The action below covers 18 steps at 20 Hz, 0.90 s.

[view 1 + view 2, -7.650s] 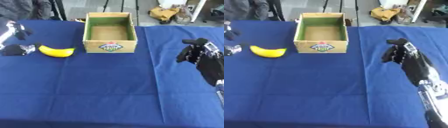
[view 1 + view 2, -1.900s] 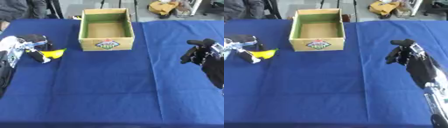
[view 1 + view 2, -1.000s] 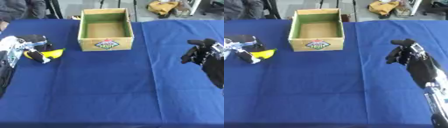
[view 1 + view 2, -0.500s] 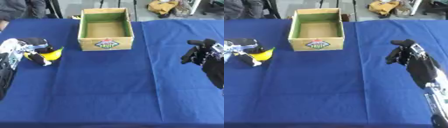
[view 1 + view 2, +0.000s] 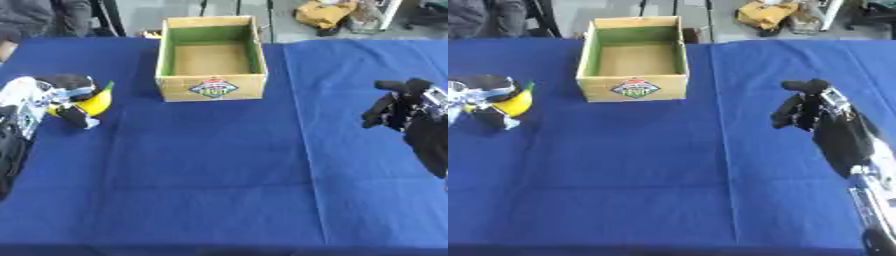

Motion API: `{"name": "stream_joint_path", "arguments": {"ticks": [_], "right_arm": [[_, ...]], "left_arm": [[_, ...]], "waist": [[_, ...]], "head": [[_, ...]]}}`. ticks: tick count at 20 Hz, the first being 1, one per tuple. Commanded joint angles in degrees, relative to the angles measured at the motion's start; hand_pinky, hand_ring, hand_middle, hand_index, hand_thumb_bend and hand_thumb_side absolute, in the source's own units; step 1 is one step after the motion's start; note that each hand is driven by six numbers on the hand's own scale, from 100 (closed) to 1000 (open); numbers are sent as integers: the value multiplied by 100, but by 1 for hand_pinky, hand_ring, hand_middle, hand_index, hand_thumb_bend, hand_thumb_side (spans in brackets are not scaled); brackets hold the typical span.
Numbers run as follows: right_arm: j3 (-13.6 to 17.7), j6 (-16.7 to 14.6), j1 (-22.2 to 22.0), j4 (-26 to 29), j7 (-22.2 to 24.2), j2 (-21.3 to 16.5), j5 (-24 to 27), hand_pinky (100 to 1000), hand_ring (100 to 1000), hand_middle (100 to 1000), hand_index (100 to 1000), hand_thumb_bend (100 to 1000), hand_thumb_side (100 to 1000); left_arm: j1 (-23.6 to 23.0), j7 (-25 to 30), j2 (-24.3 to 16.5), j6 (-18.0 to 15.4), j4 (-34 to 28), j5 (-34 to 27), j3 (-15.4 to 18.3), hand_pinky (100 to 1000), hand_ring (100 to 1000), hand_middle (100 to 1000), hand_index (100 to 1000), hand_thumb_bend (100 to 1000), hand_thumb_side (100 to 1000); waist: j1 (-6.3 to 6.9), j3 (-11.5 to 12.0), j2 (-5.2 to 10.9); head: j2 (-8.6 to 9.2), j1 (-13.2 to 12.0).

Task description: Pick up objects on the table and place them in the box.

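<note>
The left robot hand [image 5: 61, 95] comes in from the left edge of the table [image 5: 219, 165], its arm lying along that edge, and its dark fingers are curled round a yellow banana [image 5: 94, 101] — the fruit sits in the grip with one pointed end sticking up and to the right of the fingers. Whether the banana is clear of the blue cloth or just touching it cannot be told from either view. The box [image 5: 211, 57], an open cardboard one with a green inner wall and a printed label on its near face, stands upright at the far middle of the table, to the right of the banana and apart from it; nothing shows inside it but its brown floor. The right robot hand [image 5: 801, 111] is held above the right side of the table, well apart from the box, with its forearm running back toward the lower right corner — its fingers are bent downward and curled in on themselves, and they hold nothing.
</note>
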State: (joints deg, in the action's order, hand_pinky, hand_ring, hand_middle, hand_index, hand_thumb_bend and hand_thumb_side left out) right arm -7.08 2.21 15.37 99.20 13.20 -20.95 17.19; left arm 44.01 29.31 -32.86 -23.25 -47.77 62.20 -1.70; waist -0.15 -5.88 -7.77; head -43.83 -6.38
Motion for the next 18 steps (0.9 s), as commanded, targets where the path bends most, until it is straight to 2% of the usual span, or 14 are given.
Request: {"name": "stream_joint_path", "arguments": {"ticks": [1, 18], "right_arm": [[48, -11, 50, 44, 20, -101, -6, 600, 608, 515, 832, 100, 915], [39, -7, 28, 26, 35, -117, -5, 600, 611, 514, 832, 100, 912]], "left_arm": [[194, 34, -276, 10, -162, -65, 36, 506, 475, 492, 620, 100, 200], [353, 250, -384, -130, -250, -40, -58, 505, 472, 486, 611, 100, 194]], "waist": [[9, 2, 98], [46, -39, 162]], "head": [[-29, 0], [-29, -2]]}}
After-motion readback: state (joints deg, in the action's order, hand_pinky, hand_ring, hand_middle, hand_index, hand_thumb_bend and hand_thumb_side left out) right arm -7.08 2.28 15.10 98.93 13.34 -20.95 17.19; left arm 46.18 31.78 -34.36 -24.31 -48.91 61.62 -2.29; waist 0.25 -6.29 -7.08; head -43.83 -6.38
